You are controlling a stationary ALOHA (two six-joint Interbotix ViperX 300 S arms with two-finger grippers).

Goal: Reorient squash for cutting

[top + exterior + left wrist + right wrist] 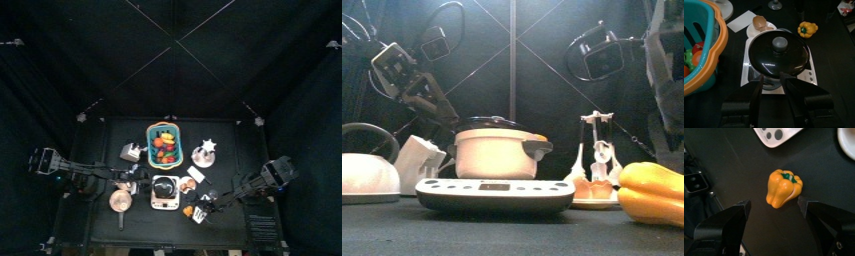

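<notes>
The squash (783, 188) is yellow and lobed like a pepper, with a green stem, and lies on its side on the black table. In the right wrist view my right gripper (776, 203) hangs open over it, one jaw on each side, neither touching it. From above, the squash (201, 213) sits at the table's front right, under that gripper (209, 205). It is large at the front view's right edge (656, 192), and the left wrist view shows it small beyond the cooker (807, 29). My left gripper (784, 82) rests above the cooker's near side.
A white cooker with a black lid (781, 52) stands mid-table on a flat base (496, 192). A teal basket (704, 45) of produce is behind it. A white kettle (366, 172), a white knife block, a utensil stand (596, 150) and a white plate (847, 140) crowd around.
</notes>
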